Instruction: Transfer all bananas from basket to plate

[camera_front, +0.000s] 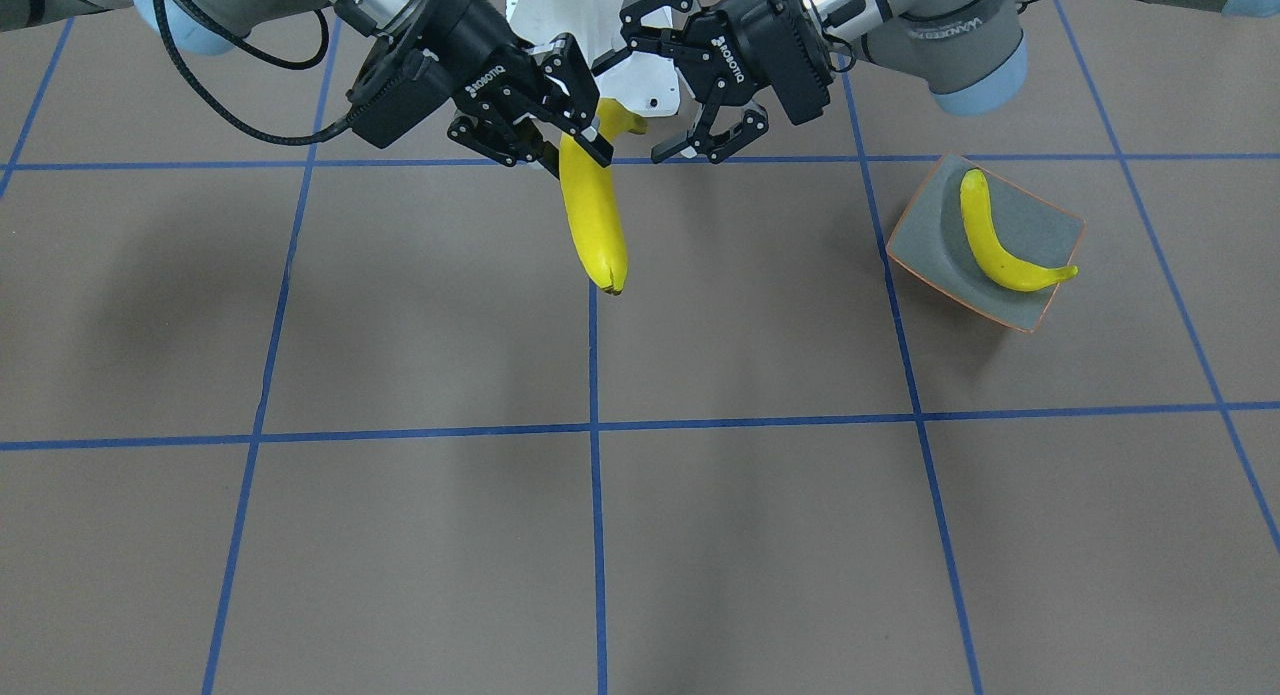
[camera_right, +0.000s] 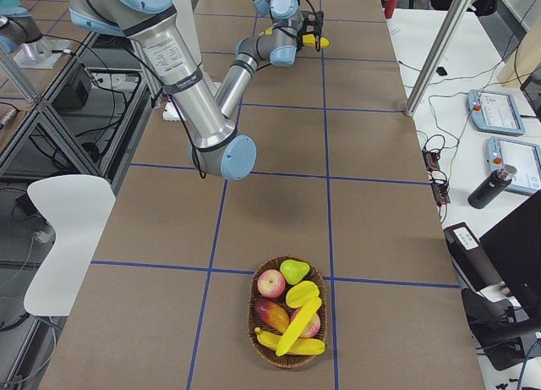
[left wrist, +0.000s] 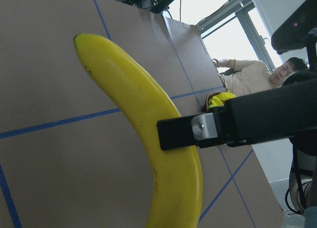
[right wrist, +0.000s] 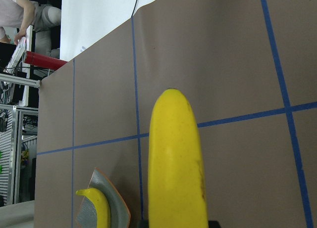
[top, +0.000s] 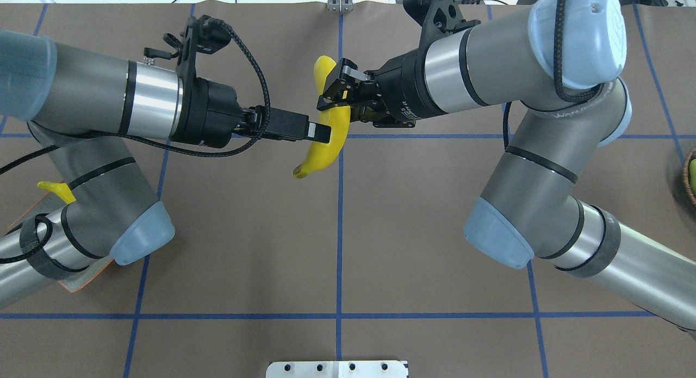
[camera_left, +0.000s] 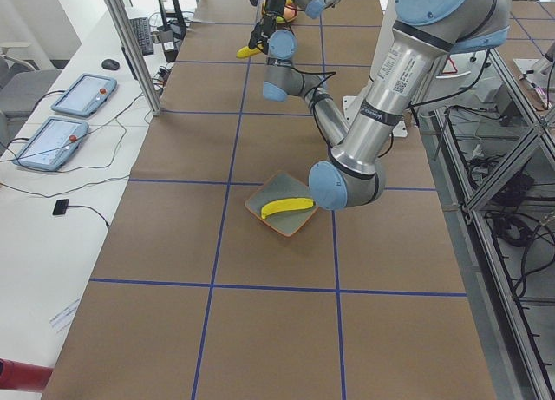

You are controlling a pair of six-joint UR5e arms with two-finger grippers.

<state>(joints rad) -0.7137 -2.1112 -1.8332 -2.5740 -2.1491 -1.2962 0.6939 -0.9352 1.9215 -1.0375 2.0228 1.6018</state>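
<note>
The right gripper (camera_front: 572,135) was closed tight on a banana (camera_front: 594,225) near the top middle of the front view. Lots of bare table (camera_front: 750,535) lay open below it. The left gripper (camera_front: 643,93) was wide open beside the banana's top end. At the right, another banana (camera_front: 995,250) lay on the plate (camera_front: 930,245), its tip poking over the edge.

Smooth glossy banana (camera_front: 593,215), matt table (camera_front: 400,325)
</note>
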